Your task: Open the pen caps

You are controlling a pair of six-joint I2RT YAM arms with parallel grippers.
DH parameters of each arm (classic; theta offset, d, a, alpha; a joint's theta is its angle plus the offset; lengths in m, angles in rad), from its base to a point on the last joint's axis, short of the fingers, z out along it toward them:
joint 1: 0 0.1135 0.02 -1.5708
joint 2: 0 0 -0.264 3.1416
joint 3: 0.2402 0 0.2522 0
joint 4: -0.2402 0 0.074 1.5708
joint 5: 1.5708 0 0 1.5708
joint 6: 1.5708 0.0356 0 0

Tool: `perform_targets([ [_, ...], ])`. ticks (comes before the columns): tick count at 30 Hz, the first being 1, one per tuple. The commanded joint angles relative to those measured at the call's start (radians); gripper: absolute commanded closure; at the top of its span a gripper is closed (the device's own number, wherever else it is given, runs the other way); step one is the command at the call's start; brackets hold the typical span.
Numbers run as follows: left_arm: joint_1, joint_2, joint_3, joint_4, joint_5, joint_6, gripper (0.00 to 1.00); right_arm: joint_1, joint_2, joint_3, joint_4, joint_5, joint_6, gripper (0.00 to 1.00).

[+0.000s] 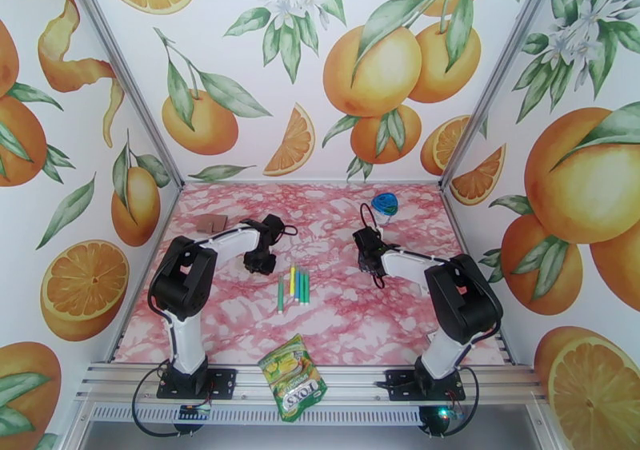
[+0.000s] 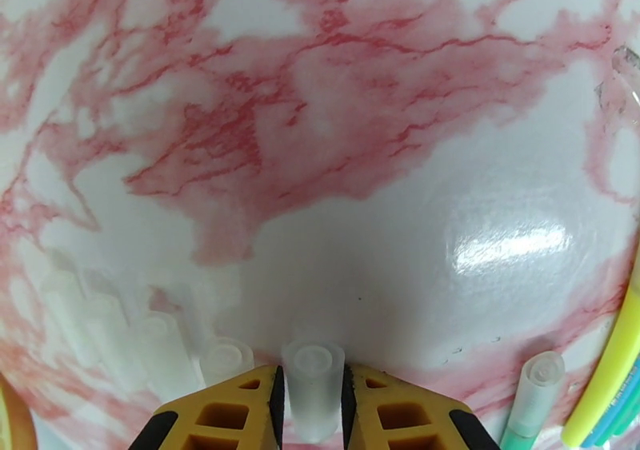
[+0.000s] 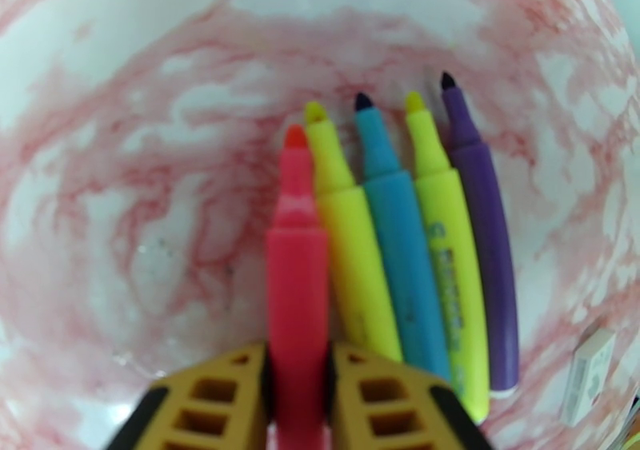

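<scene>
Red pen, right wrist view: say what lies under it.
Beneath the red pen shows pink-marbled table around its tip; the right gripper hides whatever lies under its rear.

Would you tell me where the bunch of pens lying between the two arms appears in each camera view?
Top external: the bunch of pens at mid-table, just right of the left gripper.
Left wrist: the pens at the lower right edge, right of the gripped clear cap.
Right wrist: uncapped pens beside the gripped red pen; same bunch or not, I cannot tell.
Shared landmark: the pink marbled tabletop.
</scene>
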Motion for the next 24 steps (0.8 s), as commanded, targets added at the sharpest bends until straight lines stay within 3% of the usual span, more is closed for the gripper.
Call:
perform_targets([
  [1,-0.005,-0.005,0.042,-0.02,-0.016,0.011,0.73,-0.005,0.009,0.025,-0.033,0.045,-0.015,0.72],
  [19,-0.006,-0.089,0.062,-0.019,-0.023,0.017,0.69,-0.004,-0.04,0.027,-0.06,0.052,-0.029,0.71],
  [24,-0.002,-0.1,0.056,-0.01,-0.017,0.015,0.66,0.008,-0.085,0.021,-0.061,0.047,-0.051,0.66],
])
